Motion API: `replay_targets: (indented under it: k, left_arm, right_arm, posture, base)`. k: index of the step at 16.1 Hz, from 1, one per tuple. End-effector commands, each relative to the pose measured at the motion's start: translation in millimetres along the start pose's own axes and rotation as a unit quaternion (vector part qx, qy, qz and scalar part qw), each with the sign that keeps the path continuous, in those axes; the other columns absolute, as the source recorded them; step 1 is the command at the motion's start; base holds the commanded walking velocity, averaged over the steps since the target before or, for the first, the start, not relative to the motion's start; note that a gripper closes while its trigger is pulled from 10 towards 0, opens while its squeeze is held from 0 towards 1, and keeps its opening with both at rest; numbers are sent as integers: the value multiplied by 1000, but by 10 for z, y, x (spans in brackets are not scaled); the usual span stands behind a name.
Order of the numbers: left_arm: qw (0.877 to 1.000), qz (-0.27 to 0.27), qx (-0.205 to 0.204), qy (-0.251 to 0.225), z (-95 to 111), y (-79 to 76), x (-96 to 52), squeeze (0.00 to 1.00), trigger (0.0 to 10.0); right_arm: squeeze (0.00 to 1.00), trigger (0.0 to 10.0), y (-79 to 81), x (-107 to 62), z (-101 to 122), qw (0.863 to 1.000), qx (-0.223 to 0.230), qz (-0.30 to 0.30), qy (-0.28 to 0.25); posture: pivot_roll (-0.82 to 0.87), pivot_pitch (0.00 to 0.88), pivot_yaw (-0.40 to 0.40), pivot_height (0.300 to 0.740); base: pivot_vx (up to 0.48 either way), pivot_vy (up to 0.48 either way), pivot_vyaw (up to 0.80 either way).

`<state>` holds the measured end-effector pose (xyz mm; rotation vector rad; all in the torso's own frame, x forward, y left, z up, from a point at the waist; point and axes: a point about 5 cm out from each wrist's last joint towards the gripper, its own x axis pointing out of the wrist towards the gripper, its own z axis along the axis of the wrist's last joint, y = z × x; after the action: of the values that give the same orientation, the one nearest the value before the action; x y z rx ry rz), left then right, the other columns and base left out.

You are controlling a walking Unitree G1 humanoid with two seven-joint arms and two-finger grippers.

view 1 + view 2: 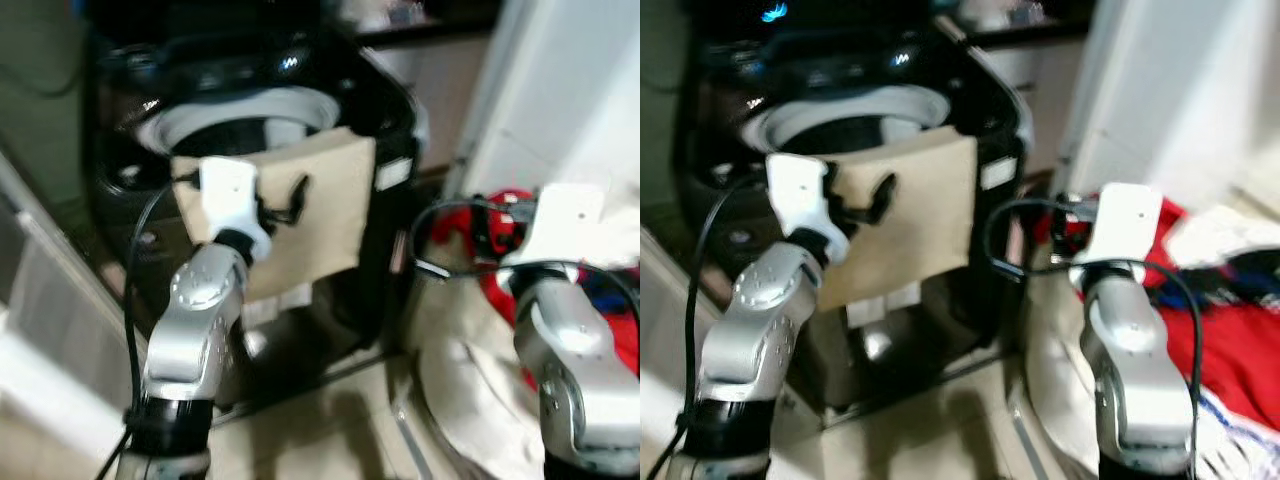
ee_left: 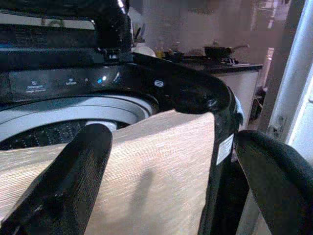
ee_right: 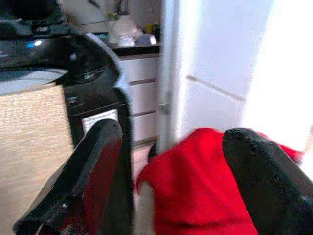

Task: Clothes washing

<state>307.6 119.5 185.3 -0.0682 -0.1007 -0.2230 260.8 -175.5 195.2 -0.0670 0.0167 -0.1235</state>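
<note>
A black top-loading washing machine (image 1: pixel 385 120) stands ahead with its lid up and its pale drum rim (image 1: pixel 240 115) showing. A beige sheet of cardboard hangs over the front rim and down the machine's front. My left gripper (image 2: pixel 171 161) is open right in front of this cardboard, with nothing between its fingers (image 2: pixel 78 176). A red garment (image 3: pixel 195 196) lies on a pile in a cream laundry basket (image 1: pixel 450 370) to the right of the machine. My right gripper (image 3: pixel 176 166) hovers open just above the red garment.
More clothes, red (image 1: pixel 1240 350), blue and white (image 1: pixel 1220 235), fill the basket at the right. A white door (image 1: pixel 560 90) rises behind it. A counter with drawers (image 3: pixel 142 83) stands behind the machine. Pale floor (image 1: pixel 330 420) lies between my arms.
</note>
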Motion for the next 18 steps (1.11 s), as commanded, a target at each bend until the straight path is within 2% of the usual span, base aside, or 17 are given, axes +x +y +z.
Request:
replay_targets:
  k: [1,3,6,13,16,18]
  left_arm:
    - [1000,-22,-1,14,3,-50,18,0,10000]
    - [998,-69,10,2,31,-117,-26,0,10000]
    - [997,-67,24,-2,43,-120,-35,0,10000]
    - [996,-80,34,-14,122,-100,39,0,10000]
    - [996,-82,35,-14,123,-112,53,0,10000]
    - [996,-78,37,-12,119,-105,58,0,10000]
  right_arm:
    - [0,10000,-29,-9,62,1000,-22,-7,-12]
    - [0,10000,-49,1,63,1000,-26,-12,-12]
    - [0,10000,-50,10,45,1000,-3,-4,1]
    - [0,10000,-21,12,81,1000,10,8,2]
    - [0,10000,21,-10,63,999,8,34,7]
    - [0,10000,102,-26,53,997,-3,76,3]
  posture:
    - [-145,0,31,740]
    - [-145,0,31,740]
    - [-140,0,15,740]
    - [-144,0,40,740]
    - [-148,0,43,740]
    - [-145,0,40,740]
  base:
    - [0,0,-775]
    - [0,0,-775]
    - [0,0,-775]
    - [0,0,-775]
    - [0,361,-777]
    - [0,472,0]
